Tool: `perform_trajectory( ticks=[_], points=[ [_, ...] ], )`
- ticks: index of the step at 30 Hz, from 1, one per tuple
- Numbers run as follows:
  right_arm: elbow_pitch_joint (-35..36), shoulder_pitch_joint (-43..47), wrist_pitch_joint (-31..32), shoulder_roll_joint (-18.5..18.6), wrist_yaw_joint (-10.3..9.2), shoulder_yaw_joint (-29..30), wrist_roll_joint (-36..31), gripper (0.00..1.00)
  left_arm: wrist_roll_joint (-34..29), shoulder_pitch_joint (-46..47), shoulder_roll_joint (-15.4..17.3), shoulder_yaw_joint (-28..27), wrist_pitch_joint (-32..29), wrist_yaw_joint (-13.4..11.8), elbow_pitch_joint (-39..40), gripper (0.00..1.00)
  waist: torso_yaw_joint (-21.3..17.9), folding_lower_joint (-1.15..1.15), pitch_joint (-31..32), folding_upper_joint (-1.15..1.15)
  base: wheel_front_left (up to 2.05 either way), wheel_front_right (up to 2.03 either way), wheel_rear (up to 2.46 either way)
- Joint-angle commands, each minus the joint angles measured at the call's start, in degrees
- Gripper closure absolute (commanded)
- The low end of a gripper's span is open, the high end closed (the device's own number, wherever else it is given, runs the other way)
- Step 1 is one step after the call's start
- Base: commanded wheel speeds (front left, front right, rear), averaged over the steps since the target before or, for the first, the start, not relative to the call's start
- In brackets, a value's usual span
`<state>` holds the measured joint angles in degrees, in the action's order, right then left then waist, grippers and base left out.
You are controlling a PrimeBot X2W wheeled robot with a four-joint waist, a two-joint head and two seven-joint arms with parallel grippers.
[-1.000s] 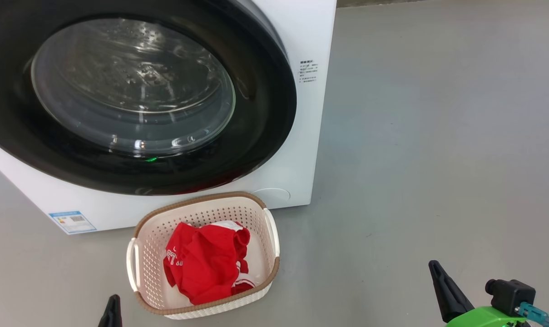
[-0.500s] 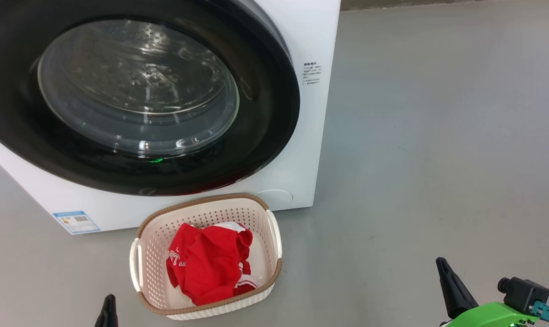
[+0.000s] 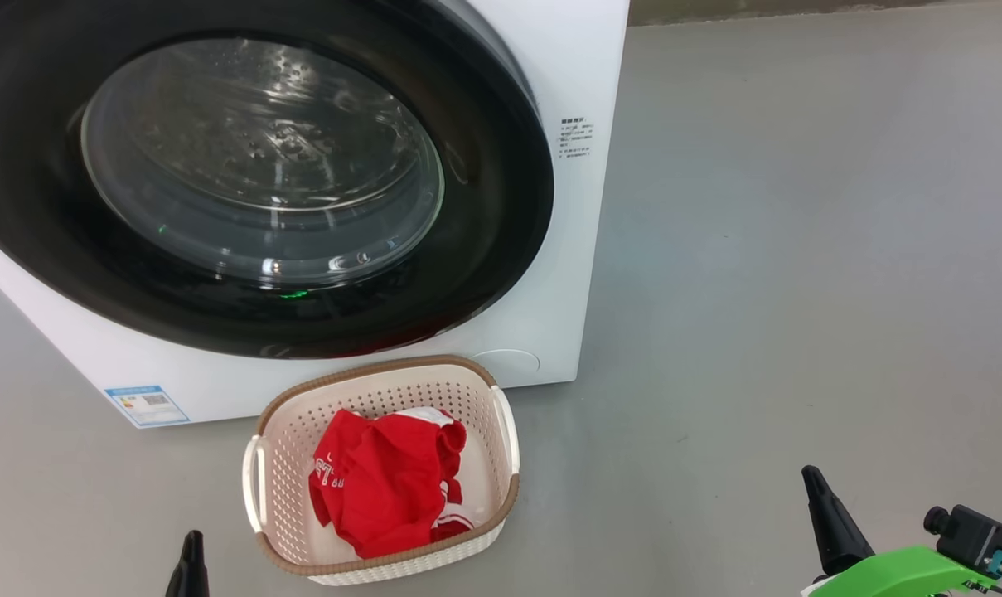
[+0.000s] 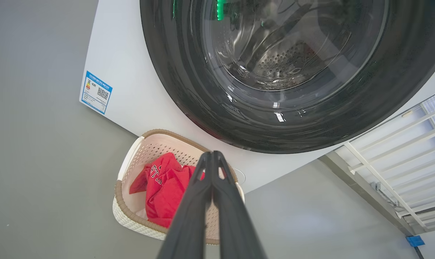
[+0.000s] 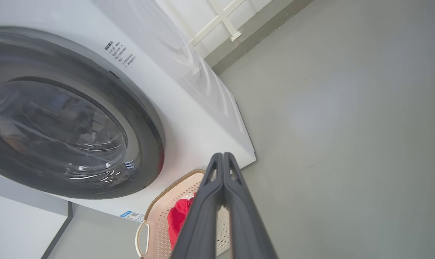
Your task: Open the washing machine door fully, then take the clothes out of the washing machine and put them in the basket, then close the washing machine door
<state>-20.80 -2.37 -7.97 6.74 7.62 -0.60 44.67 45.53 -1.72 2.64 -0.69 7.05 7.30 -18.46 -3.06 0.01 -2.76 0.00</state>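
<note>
Red clothes (image 3: 380,489) lie inside the basket (image 3: 281,431), which stands on the grey floor (image 3: 799,249) just in front of the washing machine (image 3: 550,315). The washing machine door (image 3: 492,249) sits shut against the front panel. Left jaws and right jaws: both pressed together, holding nothing, apart from the basket.

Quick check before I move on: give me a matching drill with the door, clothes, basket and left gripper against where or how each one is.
Things:
1. door
2. clothes
3. basket
4. left gripper

States:
A. on the floor in front of the washer
B. shut, holding nothing
C. closed against the washer
D. heaped inside the basket

Pairs: 1-C; 2-D; 3-A; 4-B
</note>
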Motion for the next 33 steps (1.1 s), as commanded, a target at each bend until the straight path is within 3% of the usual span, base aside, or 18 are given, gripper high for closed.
perform_trajectory(
  ticks=[1, 33],
  points=[
    [1.7, -1.8, 0.5, 0.1, -0.05, 0.3, 2.1, 1.00, 1.5, 2.5, 0.5, -1.2, -0.5, 0.1, 1.7, 1.00, 0.1, -0.01, 0.1, 0.00, 0.00, 0.00, 0.00],
    [3.8, -2.6, 5.9, -1.2, -0.08, 2.7, 20.7, 1.00, 19.7, 4.7, 0.4, -3.1, -5.8, 0.1, 2.8, 1.00, 1.3, -0.01, 1.1, 0.00, 0.00, 0.00, 0.00]
  ],
)
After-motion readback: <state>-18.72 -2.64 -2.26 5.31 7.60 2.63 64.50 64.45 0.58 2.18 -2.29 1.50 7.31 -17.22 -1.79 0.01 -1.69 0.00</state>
